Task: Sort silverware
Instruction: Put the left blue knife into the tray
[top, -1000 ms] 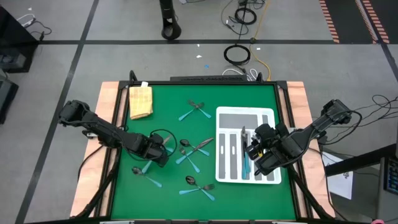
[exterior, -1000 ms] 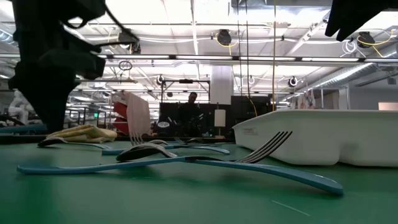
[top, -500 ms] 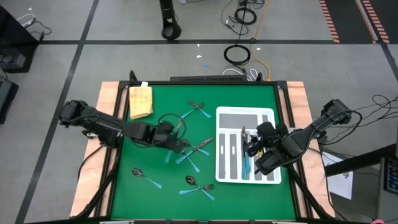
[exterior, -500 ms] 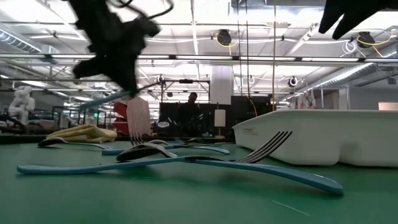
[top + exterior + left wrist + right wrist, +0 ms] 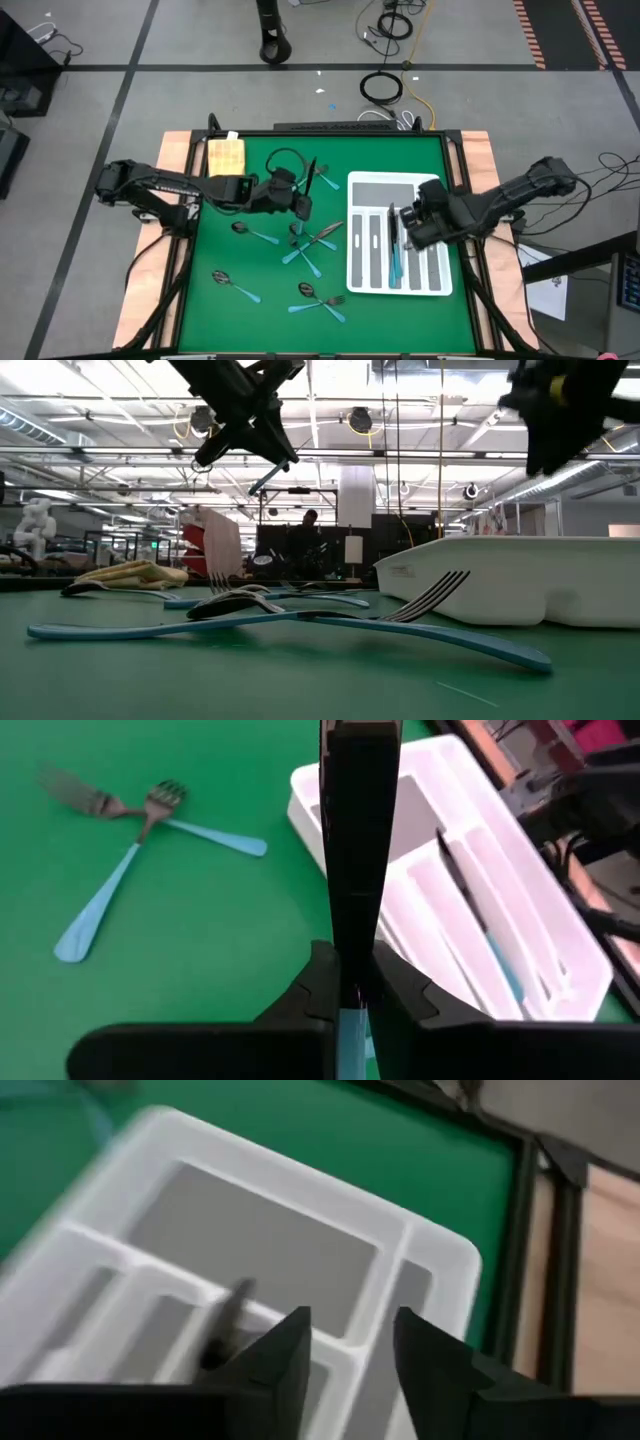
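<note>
The left end effector (image 5: 300, 203) is raised above the green desk (image 5: 250, 265), just left of the white divided plastic tray (image 5: 358, 270); its fingers are clamped on a light blue-handled utensil (image 5: 352, 1025), the handle pinched between the pads in the left wrist view, while the held piece's long black blade is in view — it is a knife. The right end effector (image 5: 415, 222) hangs over the tray's upper compartments, fingers (image 5: 285, 1355) apart with a clear gap, nothing between them. Loose silverware on the green mat counts about eight pieces: a crossed pair of blue-handled forks (image 5: 317, 174) near the back edge, a spoon (image 5: 250, 231) below the left arm, a crossed cluster of three or so (image 5: 312, 240) at centre, a spoon (image 5: 232, 283) at front left, and two more pieces (image 5: 322, 300) at front centre. Inside the tray lie one teal-handled piece (image 5: 393, 262) and one dark slender piece (image 5: 390, 218) in the narrow slots; their types are not legible. One folded yellow cloth (image 5: 226, 160) sits at the back left corner. The desk has a green surface with pale wooden borders; beyond it — a grey floor with cables, and in the low view a large hall with ceiling lights and a person (image 5: 309, 520) standing far off.
</note>
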